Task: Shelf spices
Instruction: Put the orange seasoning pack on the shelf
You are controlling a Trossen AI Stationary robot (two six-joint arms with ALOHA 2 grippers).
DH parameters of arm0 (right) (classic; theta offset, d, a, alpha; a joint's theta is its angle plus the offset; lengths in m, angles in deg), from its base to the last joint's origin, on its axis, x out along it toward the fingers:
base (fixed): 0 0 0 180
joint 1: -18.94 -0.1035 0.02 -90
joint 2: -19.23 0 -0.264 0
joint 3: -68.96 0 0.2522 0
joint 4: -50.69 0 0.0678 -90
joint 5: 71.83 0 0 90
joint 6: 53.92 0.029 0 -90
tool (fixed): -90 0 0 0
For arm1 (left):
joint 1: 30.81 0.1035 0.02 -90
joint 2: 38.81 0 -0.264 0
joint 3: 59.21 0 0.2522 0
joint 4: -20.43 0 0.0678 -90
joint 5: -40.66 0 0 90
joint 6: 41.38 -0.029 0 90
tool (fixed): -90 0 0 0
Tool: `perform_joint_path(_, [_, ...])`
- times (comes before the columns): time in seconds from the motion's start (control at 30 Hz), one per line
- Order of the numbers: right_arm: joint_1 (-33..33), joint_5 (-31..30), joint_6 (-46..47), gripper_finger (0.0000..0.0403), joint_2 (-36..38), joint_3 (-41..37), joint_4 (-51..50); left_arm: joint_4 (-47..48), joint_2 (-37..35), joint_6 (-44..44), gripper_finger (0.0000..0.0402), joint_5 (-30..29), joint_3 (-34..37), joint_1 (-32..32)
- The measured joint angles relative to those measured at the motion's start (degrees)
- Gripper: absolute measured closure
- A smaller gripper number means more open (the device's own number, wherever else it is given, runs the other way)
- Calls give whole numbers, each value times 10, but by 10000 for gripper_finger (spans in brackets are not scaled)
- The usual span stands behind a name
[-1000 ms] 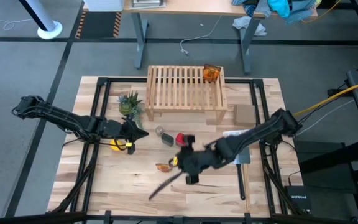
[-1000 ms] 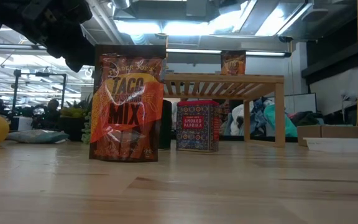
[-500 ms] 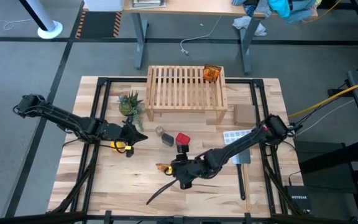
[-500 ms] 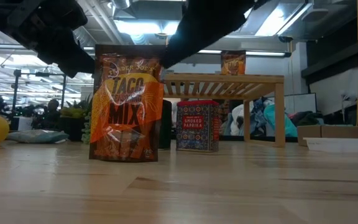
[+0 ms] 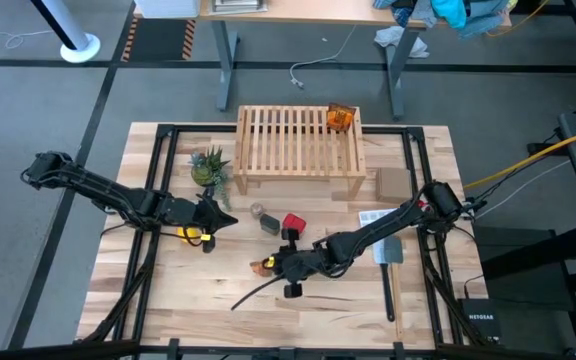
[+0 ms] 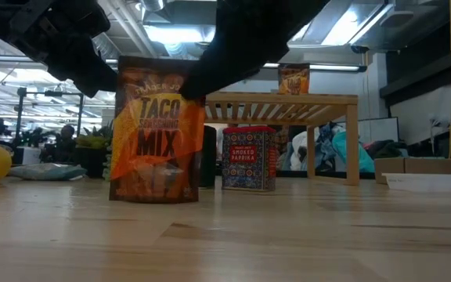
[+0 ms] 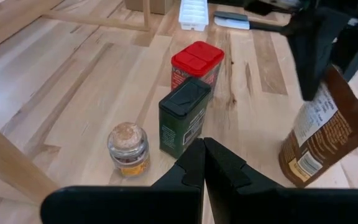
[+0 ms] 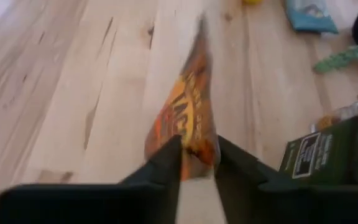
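The orange taco mix packet [image 6: 153, 133] stands upright on the table, near the middle of it, and my right gripper [image 8: 197, 146] is closing on its top. The red tin [image 7: 194, 64], the dark box [image 7: 182, 115] and the tiny jar [image 7: 128, 149] stand just beyond it, toward the shelf [image 5: 298, 140]. A second orange packet [image 5: 340, 117] stands on the shelf's far right corner. My left gripper [image 7: 204, 162] hangs shut above the table's left half, close to the jar and the dark box, touching nothing. My right gripper has the packet's top edge [image 8: 197, 134] between its two fingers, one by each flat face. The fingers slant down from the table's right side. The packet stays upright, its bottom [image 6: 153, 196] on the table and its front creased.
A green potted plant [image 5: 209, 168] stands left of the shelf. A yellow round toy [image 5: 194, 235] lies under my left arm. At the right are a white ice-cube tray [image 5: 376, 217], a brown box [image 5: 394, 182] and a dark-headed tool with a wooden handle [image 5: 388, 255].
My right gripper has come down and toward the table's left onto the taco packet and is closing on its top. The packet's upper part has shifted and its front has creased, while its bottom has stayed in place.
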Motion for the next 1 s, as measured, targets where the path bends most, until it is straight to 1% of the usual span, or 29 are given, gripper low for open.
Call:
perform_joint_path(0.1, [0, -2, -8, 381, 0, 0, 10, 0, 0, -1, 402, 0, 0, 0])
perform_joint_path(0.13, [0, -4, -19, 391, 0, 0, 10, 0, 0, -1, 401, 0, 0, 0])
perform_joint_path(0.3, [-1, -42, -35, 397, 0, 0, 5, 0, 0, -1, 402, 0, 0, 0])
perform_joint_path(0.4, [-1, -78, -48, 397, 0, 3, -6, 1, 0, -2, 401, 0, 0, 0])
perform_joint_path(0.5, [-1, -118, -71, 399, 0, 26, -55, 1, 0, -2, 402, 0, 0, 0])
perform_joint_path(0.57, [-1, -156, -78, 399, 0, 46, -93, 1, 0, -2, 401, 0, 0, 0])
perform_joint_path(0.7, [-1, -235, -95, 400, 0, 96, -200, 1, 0, -2, 402, 0, 0, 0])
perform_joint_path(0.8, [-1, -292, -88, 401, 0, 141, -310, 1, 0, -2, 402, 0, 0, 0])
perform_joint_path(0.9, [-1, -338, -60, 401, 0, 198, -443, 1, 0, -2, 402, 0, 0, 0])
perform_joint_path(1.0, [-1, -383, 3, 401, 0, 270, -602, 1, 0, -8, 402, 0, 0, 0])
